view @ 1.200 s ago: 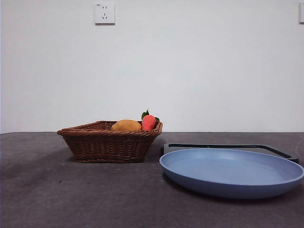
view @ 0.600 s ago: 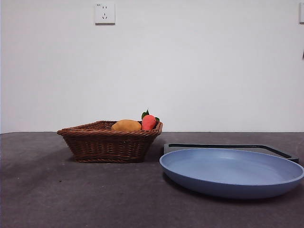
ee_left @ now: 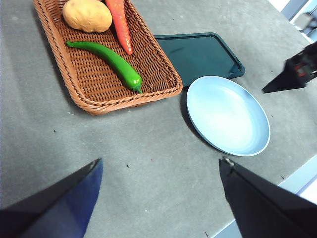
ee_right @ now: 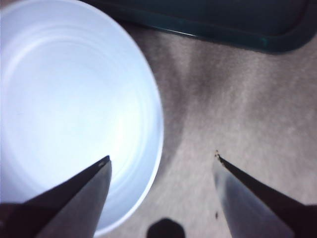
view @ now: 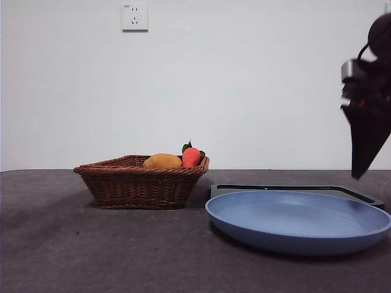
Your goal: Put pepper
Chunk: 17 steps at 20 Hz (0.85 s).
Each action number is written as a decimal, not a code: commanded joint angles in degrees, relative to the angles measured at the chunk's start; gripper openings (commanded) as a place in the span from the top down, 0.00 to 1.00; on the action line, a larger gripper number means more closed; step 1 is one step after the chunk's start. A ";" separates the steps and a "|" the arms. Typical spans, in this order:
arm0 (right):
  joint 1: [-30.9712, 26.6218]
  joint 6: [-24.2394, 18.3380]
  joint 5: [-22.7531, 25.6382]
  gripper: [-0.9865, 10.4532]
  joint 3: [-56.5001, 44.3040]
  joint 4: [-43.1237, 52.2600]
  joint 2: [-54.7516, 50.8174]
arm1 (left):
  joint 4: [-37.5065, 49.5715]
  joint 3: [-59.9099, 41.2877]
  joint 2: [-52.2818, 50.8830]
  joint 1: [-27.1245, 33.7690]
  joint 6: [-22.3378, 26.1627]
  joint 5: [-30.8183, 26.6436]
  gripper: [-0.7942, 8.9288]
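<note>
The pepper (ee_left: 106, 59), long, glossy and green, lies in the wicker basket (ee_left: 99, 101); in the front view the basket wall (view: 140, 183) hides it. My left gripper (ee_left: 161, 161) is open and empty, high above the table in front of the basket. My right gripper (ee_right: 162, 158) is open and empty, hovering over the right edge of the blue plate (ee_right: 64, 109). It shows as a dark wedge at the right edge of the front view (view: 360, 171) and far off in the left wrist view (ee_left: 292, 77).
An orange-yellow potato (ee_left: 87, 15) and a red carrot (ee_left: 121, 25) share the basket. The blue plate (view: 299, 220) sits right of the basket. A dark tray (ee_left: 198, 52) lies behind the plate. A wall outlet (view: 134, 17) is on the wall.
My right arm has come into the front view at the right edge and dropped to just above the plate's right side. Basket, vegetables and plate have not moved.
</note>
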 commanded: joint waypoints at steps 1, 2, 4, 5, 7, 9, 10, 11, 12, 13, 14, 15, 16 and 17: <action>1.03 0.35 -0.13 0.61 0.87 1.22 3.54 | 0.61 0.83 0.20 0.07 0.61 0.28 0.50; 1.51 0.33 -0.13 0.61 0.87 1.66 4.70 | 0.61 0.83 0.20 0.07 0.59 0.26 0.50; 2.62 0.35 -0.11 0.61 0.87 3.17 6.58 | 0.70 0.83 0.20 0.07 0.59 0.26 0.50; 3.06 0.35 -0.09 0.63 0.87 3.89 7.28 | 0.72 0.83 0.20 0.07 0.50 0.26 0.50; 3.76 0.37 0.02 0.68 0.87 4.70 8.28 | 0.72 0.83 0.20 0.07 0.44 0.26 0.50; 3.78 0.46 0.09 0.72 0.87 4.90 9.07 | 0.72 0.83 0.20 0.07 0.44 0.26 0.50; 3.78 1.05 0.07 0.74 0.87 4.85 9.49 | 0.72 0.83 0.20 0.07 0.44 0.26 0.50; 3.76 1.29 0.02 0.75 0.87 4.85 9.84 | 0.72 0.83 0.20 0.07 0.44 0.26 0.50; 3.74 1.27 -0.04 0.78 0.87 4.87 10.12 | 0.72 0.83 0.20 0.07 0.44 0.26 0.50; 3.74 1.27 -0.04 0.82 0.87 4.90 10.21 | 0.72 0.83 0.20 0.07 0.42 0.26 0.50; 3.74 1.29 -0.11 0.86 0.87 4.96 10.21 | 0.74 0.83 0.20 0.07 0.15 0.26 0.50; 3.74 1.27 -0.11 0.90 0.87 4.96 10.21 | 0.77 0.83 0.20 0.07 0.02 0.26 0.50; 3.74 1.31 -0.09 0.91 0.87 4.92 10.21 | 0.77 0.83 0.20 0.07 0.02 0.26 0.50; 3.72 1.44 -0.09 0.91 0.87 4.85 10.21 | 0.77 0.83 0.20 0.07 0.00 0.24 0.50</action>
